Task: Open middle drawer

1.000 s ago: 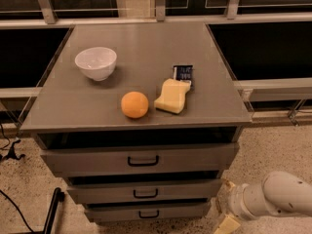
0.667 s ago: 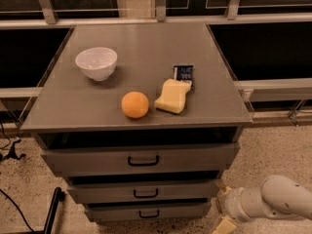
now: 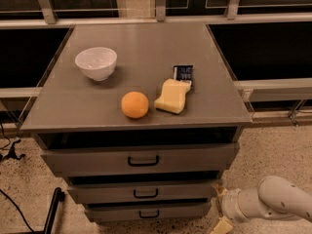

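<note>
The grey cabinet has three stacked drawers. The middle drawer (image 3: 97, 192) is a flat grey front with a small black bar handle (image 3: 145, 193), and it looks closed. It sits below the wider top drawer (image 3: 87, 161) and above the smaller bottom drawer (image 3: 112, 212). My gripper (image 3: 219, 207) is low at the right, just off the cabinet's right front corner, level with the middle and bottom drawers. Its two cream fingertips (image 3: 222, 225) stand wide apart and hold nothing. It is well right of the handle.
On the cabinet top (image 3: 58, 106) are a white bowl (image 3: 96, 62), an orange (image 3: 135, 104), a yellow sponge (image 3: 172, 96) and a small dark packet (image 3: 183, 73). A black stand and cables (image 3: 51, 213) lie on the speckled floor at the left. Rails run behind.
My arm and gripper have shifted slightly left and down, closer to the cabinet's right front corner. The drawers and the things on top have not moved.
</note>
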Motion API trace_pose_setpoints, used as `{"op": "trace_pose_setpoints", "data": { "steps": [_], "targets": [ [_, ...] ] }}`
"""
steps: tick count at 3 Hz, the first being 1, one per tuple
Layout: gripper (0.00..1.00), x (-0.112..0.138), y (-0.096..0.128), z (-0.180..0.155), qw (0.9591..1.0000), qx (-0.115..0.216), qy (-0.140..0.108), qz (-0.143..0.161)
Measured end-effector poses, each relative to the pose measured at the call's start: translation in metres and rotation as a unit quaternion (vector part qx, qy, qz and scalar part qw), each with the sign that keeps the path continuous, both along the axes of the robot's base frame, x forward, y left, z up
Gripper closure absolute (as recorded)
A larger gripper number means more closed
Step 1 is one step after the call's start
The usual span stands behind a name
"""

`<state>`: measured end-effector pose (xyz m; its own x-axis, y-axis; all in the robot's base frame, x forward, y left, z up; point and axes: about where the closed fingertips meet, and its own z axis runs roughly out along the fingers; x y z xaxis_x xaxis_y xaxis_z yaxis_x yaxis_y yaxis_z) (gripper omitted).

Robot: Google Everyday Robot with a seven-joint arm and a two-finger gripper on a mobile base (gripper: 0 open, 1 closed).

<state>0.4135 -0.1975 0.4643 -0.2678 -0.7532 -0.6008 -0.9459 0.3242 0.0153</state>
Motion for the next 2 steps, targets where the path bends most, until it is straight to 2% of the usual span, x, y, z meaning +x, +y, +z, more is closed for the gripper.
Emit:
{"op": "trace_pose_setpoints", "data": {
  "steps": [2],
  "targets": [
    [0.00, 0.007, 0.016, 0.001, 0.9991, 0.034, -0.023, 0.013]
  ]
}}
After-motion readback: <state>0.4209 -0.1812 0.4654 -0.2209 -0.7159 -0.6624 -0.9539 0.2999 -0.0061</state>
